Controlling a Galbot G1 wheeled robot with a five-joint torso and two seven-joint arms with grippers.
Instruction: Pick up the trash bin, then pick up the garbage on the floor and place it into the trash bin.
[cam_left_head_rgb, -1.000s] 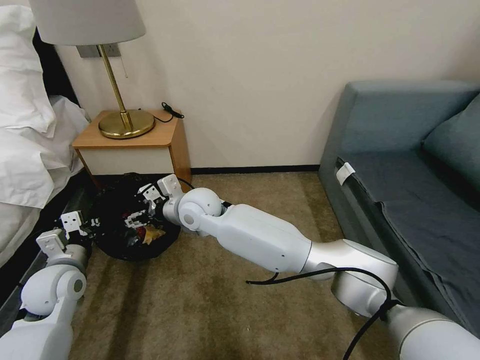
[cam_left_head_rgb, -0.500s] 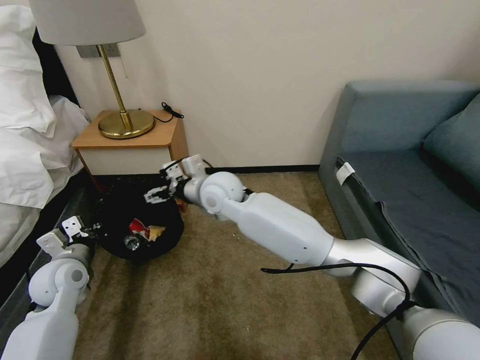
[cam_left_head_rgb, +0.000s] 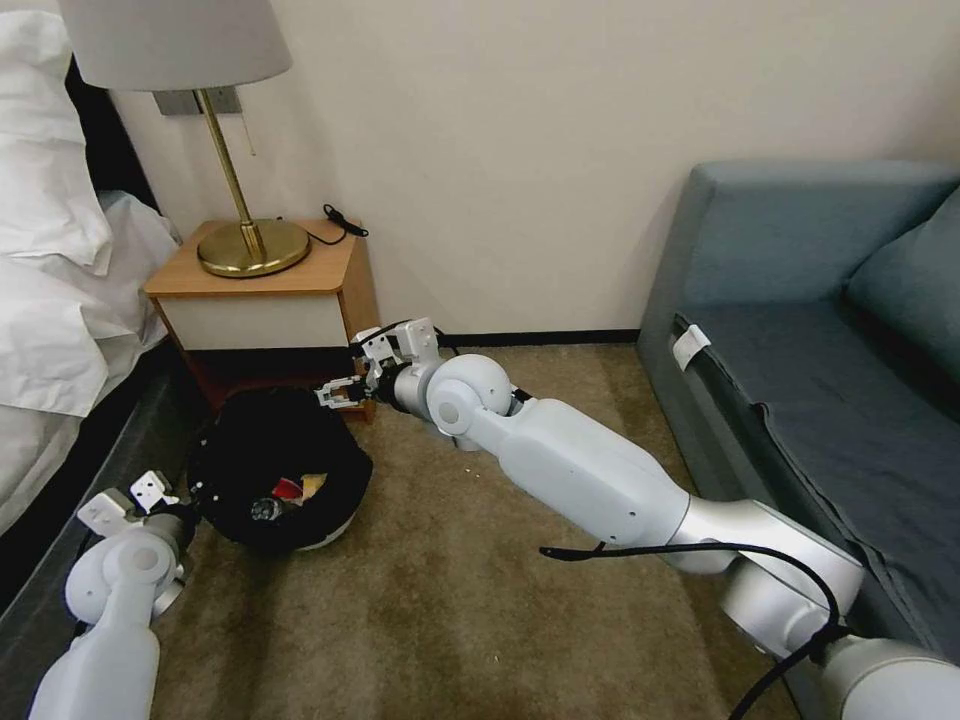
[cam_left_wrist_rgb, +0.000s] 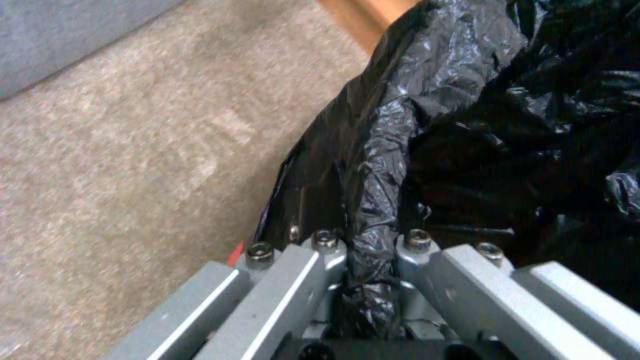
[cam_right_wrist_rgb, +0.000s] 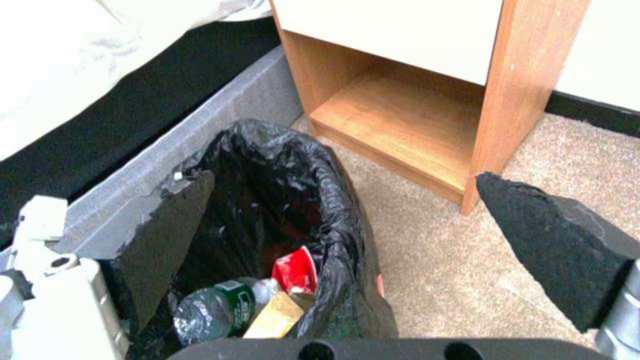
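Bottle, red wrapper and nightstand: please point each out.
bottle (cam_right_wrist_rgb: 212, 311), right wrist view, on its green label.
red wrapper (cam_right_wrist_rgb: 293, 272), right wrist view, on its red face.
nightstand (cam_left_head_rgb: 300, 268), head view, on its wooden top.

The bin (cam_left_head_rgb: 275, 485) stands on the carpet (cam_left_head_rgb: 450, 620) before the nightstand (cam_left_head_rgb: 265, 295), bed (cam_left_head_rgb: 50, 300) to its left, sofa (cam_left_head_rgb: 820, 380) well right; the bottle (cam_right_wrist_rgb: 213, 310) lies inside.

Beige carpeted floor (cam_left_head_rgb: 430, 600) is carrying everything here. The bin (cam_left_head_rgb: 275, 480), lined in black plastic, is resting at about nine o'clock in the head view. The nightstand (cam_left_head_rgb: 265, 300) is standing at about eleven o'clock against the wall, just beyond the bin. The sofa (cam_left_head_rgb: 800, 330) is sitting at three o'clock.
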